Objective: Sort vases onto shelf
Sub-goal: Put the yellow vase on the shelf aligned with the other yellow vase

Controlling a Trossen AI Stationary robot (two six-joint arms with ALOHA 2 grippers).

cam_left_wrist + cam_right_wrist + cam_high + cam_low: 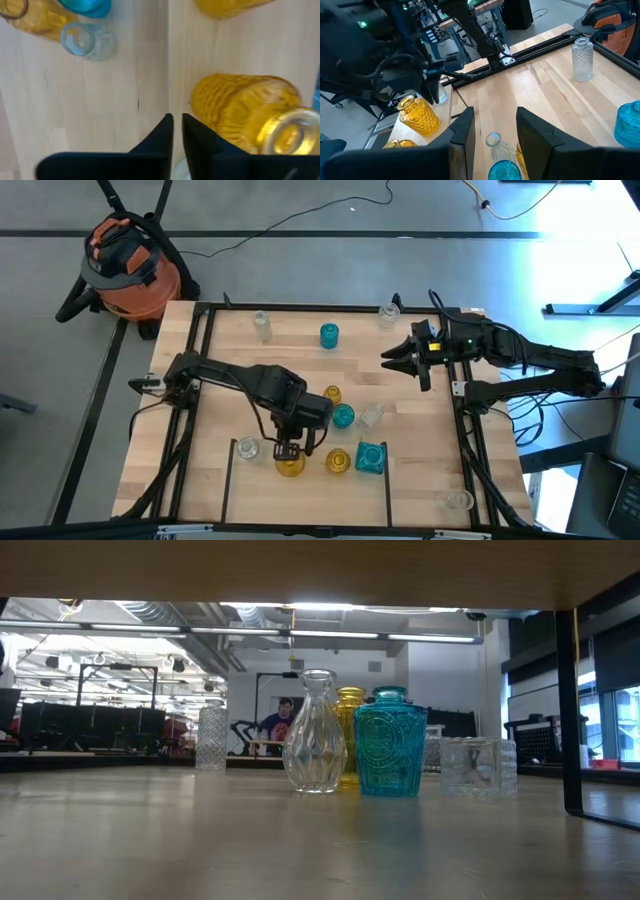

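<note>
My left gripper points down near the table's front edge, fingers shut with nothing between them, right beside an upright amber vase. That vase stands on the pale-wood shelf in a row with a clear vase, another amber vase and a square teal vase. More vases stand mid-table and along the far edge. My right gripper waits open above the table's right side, holding nothing. The low view shows vases but no gripper. My left gripper's shut fingers come from above and stand close against the amber vase's patterned side. Whether a finger touches the glass I cannot tell. The vase stands on its base on the shelf.
Black frame rails border the table on the left and right. A lone clear vase sits at the near right corner. An orange shop vacuum stands on the floor beyond the far left corner. A person sits far behind the table.
</note>
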